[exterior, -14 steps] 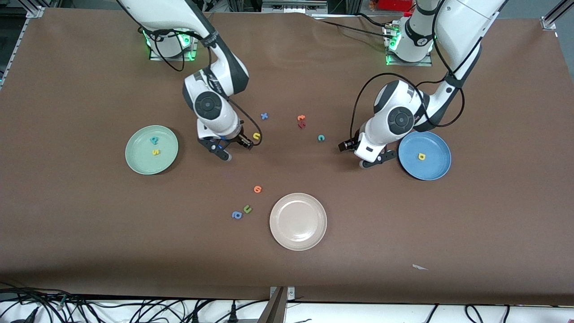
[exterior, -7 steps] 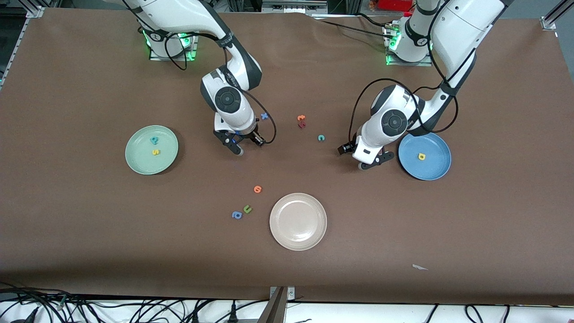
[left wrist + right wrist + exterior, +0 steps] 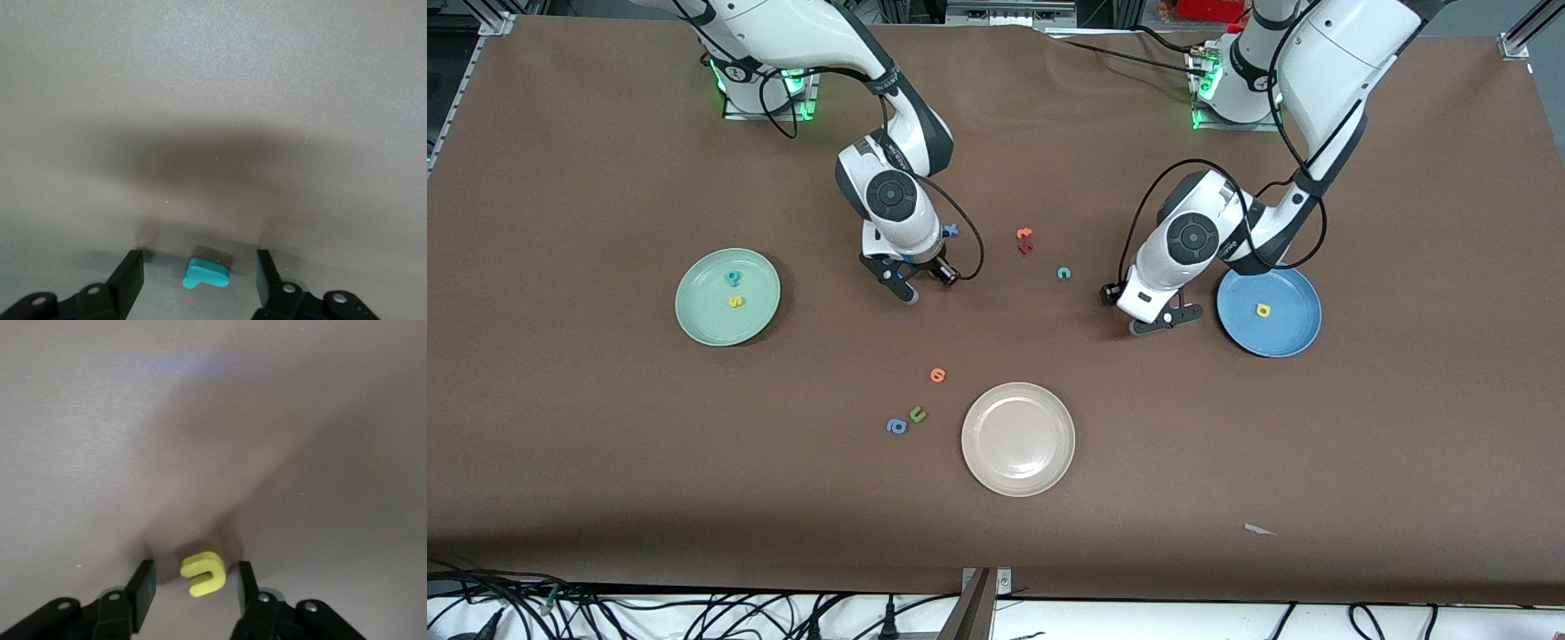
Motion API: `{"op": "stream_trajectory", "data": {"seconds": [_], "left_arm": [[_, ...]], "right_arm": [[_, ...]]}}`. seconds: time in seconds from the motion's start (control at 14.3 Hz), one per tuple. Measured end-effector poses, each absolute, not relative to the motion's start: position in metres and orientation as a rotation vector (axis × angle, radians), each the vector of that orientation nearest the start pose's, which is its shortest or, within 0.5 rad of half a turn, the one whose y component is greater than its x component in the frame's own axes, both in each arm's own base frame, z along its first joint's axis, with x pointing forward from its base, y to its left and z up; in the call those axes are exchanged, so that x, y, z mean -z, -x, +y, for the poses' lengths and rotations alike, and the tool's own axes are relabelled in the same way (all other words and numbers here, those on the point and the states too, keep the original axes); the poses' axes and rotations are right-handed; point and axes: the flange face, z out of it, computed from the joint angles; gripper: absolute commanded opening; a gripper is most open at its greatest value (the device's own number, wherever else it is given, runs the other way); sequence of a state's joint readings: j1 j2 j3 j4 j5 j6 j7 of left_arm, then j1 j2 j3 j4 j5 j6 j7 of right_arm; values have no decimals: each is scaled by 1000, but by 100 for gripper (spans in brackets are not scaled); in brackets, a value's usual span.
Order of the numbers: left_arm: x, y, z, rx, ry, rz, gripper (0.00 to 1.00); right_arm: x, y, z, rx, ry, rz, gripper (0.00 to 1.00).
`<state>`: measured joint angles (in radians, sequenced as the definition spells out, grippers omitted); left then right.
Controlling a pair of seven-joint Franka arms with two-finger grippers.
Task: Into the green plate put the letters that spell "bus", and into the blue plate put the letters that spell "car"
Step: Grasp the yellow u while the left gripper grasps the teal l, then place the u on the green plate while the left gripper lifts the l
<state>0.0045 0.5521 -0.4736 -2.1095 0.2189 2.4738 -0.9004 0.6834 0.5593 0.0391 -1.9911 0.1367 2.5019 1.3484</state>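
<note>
My right gripper [image 3: 195,570] is down at the table, open, with the yellow u [image 3: 202,573] between its fingers and a gap on each side. In the front view my right gripper [image 3: 914,283] hides the u. My left gripper [image 3: 199,260] is also low and open, straddling the teal r [image 3: 207,274] without touching it. It stands beside the blue plate [image 3: 1294,338], where my left gripper [image 3: 1152,318] covers the r. The blue plate holds the yellow a [image 3: 1263,310]. The green plate [image 3: 698,316] holds the teal b [image 3: 733,278] and yellow s [image 3: 735,301]. The teal c [image 3: 1064,273] lies between the grippers.
A cream plate [image 3: 1018,471] sits nearer the camera, with an orange letter [image 3: 937,375], a green u [image 3: 917,413] and a blue a [image 3: 896,427] beside it. A blue x [image 3: 952,230] and an orange and a dark red letter [image 3: 1024,240] lie by the teal c.
My right gripper has swung toward the left arm's end of the table and now covers the yellow u. My left gripper has come down.
</note>
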Motion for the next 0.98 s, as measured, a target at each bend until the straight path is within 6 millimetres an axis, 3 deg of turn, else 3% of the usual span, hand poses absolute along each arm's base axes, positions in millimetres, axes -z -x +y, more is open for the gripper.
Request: {"op": "stream_trajectory", "data": {"seconds": [0.21, 0.28, 0.42, 0.63, 0.77, 0.98], "left_arm": [[-165, -497, -265, -265, 3120, -454, 74], [-165, -496, -266, -264, 3120, -454, 68], [-165, -496, -268, -263, 3118, -462, 61], [-168, -497, -270, -257, 3121, -466, 60], [-168, -497, -270, -259, 3120, -466, 57], [-168, -497, -270, -259, 3120, -465, 49]], "right_arm": [[-174, -453, 398, -171, 2912, 1135, 17], [-175, -454, 398, -168, 2911, 1133, 11], [-177, -454, 399, -166, 2916, 1110, 8], [-182, -462, 391, -180, 2955, 1058, 8], [-201, -478, 369, -221, 3032, 960, 8], [-242, -515, 289, -334, 3161, 732, 8]]}}
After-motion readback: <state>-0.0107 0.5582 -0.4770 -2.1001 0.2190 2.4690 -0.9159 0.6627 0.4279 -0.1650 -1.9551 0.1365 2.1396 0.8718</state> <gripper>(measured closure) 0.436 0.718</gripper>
